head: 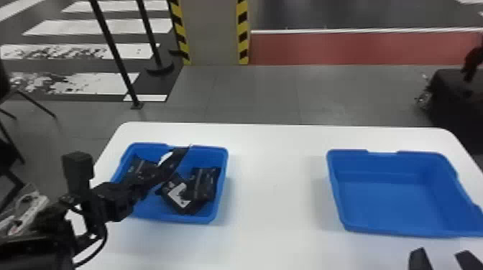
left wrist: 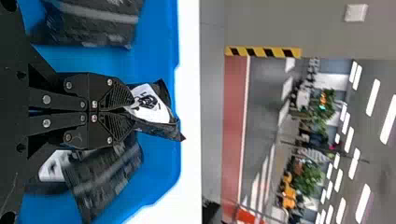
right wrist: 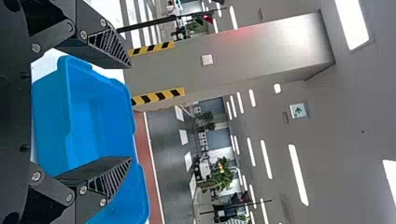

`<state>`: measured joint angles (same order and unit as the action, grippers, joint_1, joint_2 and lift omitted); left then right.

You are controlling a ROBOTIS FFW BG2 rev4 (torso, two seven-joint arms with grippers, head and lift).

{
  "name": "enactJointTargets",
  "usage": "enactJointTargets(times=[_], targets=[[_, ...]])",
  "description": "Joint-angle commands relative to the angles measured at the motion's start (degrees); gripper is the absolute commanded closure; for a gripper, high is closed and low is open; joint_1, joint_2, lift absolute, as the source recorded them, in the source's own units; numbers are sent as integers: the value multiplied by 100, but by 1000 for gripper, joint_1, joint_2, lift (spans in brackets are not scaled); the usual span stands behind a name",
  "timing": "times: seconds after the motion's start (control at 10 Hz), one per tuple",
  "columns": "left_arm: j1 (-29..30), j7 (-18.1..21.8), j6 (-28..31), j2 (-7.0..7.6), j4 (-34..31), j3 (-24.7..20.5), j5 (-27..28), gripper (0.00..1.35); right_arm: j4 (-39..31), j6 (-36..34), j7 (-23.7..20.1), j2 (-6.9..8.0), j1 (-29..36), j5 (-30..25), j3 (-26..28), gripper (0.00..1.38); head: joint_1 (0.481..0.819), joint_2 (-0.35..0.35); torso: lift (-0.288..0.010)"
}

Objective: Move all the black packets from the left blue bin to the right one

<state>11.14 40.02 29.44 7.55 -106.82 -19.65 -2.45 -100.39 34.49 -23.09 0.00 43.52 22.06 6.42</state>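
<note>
Your left tool is pinched tight on one end of a black packet; the rest of it, with its white label, juts out beyond the fingertips. Under and around that tool lies the left blue bin, with a dark packet on the tool's left and two overlapping ones on its right, a labelled packet and a plain-faced packet. The right blue bin sits well to the right of your left tool, across the table, and just ahead of your right tool, whose fingers are spread wide.

The step in hand looks to be lifting this first packet out. You can't tell from here whether its loose end clears the far rim, so raise the tool straight up before you travel sideways. Hold the pinch firm, as the grip takes in only one end and the film may slip or swing. Carry it rightward smoothly to the right tool, which comes in to take it. Once the right tool has closed on the packet, open the left gently; the right tool then releases it into the right bin, setting it to one side so the others will fit.
</note>
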Motion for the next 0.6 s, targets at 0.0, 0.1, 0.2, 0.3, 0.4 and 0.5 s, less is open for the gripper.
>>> enactJointTargets(times=[0.0, 0.1, 0.2, 0.3, 0.4, 0.5], targets=[[474, 111, 318, -52, -1250, 260, -89, 1208, -107, -45, -2, 5, -78, 272, -299, 355, 695, 76, -110], [545, 226, 403, -52, -1517, 489, -169, 1208, -374, -383, -2, 5, -92, 369, -484, 392, 695, 60, -110], [531, 313, 501, -52, -1588, 787, -230, 1210, -599, -763, -46, 5, -190, 448, -695, 403, 695, 28, -110], [503, 313, 656, -70, -1574, 1104, -318, 1210, -585, -875, -117, 5, -359, 606, -923, 395, 695, 3, -110], [418, 331, 825, -87, -1560, 1367, -283, 1210, -599, -1044, -248, -18, -542, 676, -1037, 392, 695, -4, -110], [263, 384, 895, -79, -1405, 1649, -283, 1208, -669, -1452, -415, -18, -724, 676, -1064, 392, 695, -17, -110]])
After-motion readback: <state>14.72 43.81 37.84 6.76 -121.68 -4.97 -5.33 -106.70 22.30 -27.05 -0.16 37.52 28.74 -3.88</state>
